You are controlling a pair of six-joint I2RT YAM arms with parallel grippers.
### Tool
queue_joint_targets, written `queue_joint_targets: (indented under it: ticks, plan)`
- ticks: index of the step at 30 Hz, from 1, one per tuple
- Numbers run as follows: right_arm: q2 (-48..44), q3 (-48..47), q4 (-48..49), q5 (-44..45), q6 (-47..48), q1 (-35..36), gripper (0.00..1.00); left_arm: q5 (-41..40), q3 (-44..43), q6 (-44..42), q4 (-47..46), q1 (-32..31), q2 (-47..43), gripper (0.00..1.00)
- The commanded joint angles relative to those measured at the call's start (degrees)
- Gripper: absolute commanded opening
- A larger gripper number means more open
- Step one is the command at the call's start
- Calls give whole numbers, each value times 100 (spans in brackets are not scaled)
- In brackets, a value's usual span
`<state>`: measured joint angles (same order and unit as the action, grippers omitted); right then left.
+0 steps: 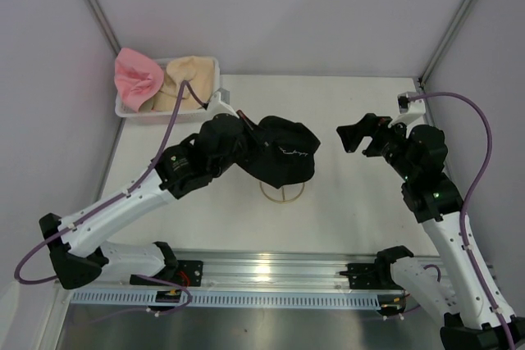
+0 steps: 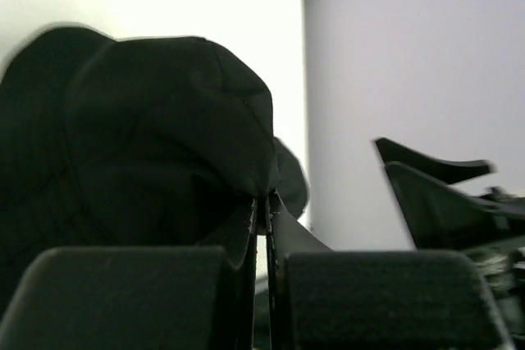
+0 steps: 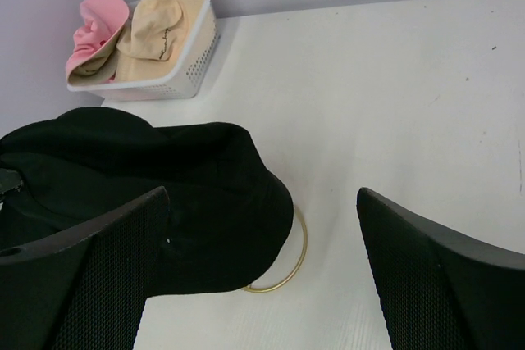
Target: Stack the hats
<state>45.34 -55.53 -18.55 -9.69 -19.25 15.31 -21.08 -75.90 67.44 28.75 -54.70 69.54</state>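
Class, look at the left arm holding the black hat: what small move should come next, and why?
Probably lower the black hat straight down. The left gripper is shut on its cloth, and it hangs over the gold ring, seemingly not yet settled there.

You're working in a robotics lab cell: flat white tabletop, plain pale enclosure walls, ribbed aluminium mounting rail.

White table, white mesh basket far-left corner, gold ring near centre
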Motion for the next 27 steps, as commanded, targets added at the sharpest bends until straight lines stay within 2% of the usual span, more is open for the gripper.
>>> queue_joint_targets:
  ticks: [1, 2, 6, 9, 12, 15, 19, 20, 21, 22, 24, 25, 27]
  plan:
    - [62, -99, 176, -76, 26, 7, 100, -818, 136, -1003, -19, -50, -388, 1]
    - [80, -99, 176, -77, 35, 16, 99, -923, 259, -1562, -71, -41, -388, 1]
    - [212, -37, 255, -190, 26, 7, 99, -1223, 531, -2296, 25, -41, -336, 1]
    - [343, -11, 281, -340, 8, 16, 99, -1136, 900, -2314, 104, -50, -362, 1]
    - [449, 68, 325, -349, 0, 16, 99, -611, 1820, -2244, -229, -41, -441, 1]
    - [554, 182, 457, -375, -88, 33, 99, -135, 2279, -2296, -870, -93, -573, 1]
    - [747, 472, 615, -148, -377, 33, 99, -133, 2694, -2577, -1319, -356, -766, 3]
    - [792, 560, 607, 10, -500, 25, 99, -177, 2755, -2752, -1346, -418, -818, 17]
    - [835, 708, 598, 177, -606, 33, 100, -255, 2817, -2806, -1311, -497, -976, 26]
    - [914, 771, 563, 396, -798, 25, 99, -352, 2826, -2850, -1285, -507, -1090, 54]
    - [994, 929, 597, 468, -1001, 7, 100, -528, 2853, -2886, -1092, -507, -1484, 78]
    - [1038, 991, 650, 442, -1237, -2, 100, -694, 2835, -2946, -1039, -498, -1635, 98]
    - [1047, 1166, 860, 293, -1511, -11, 99, -827, 2712, -3087, -977, -507, -1943, 100]
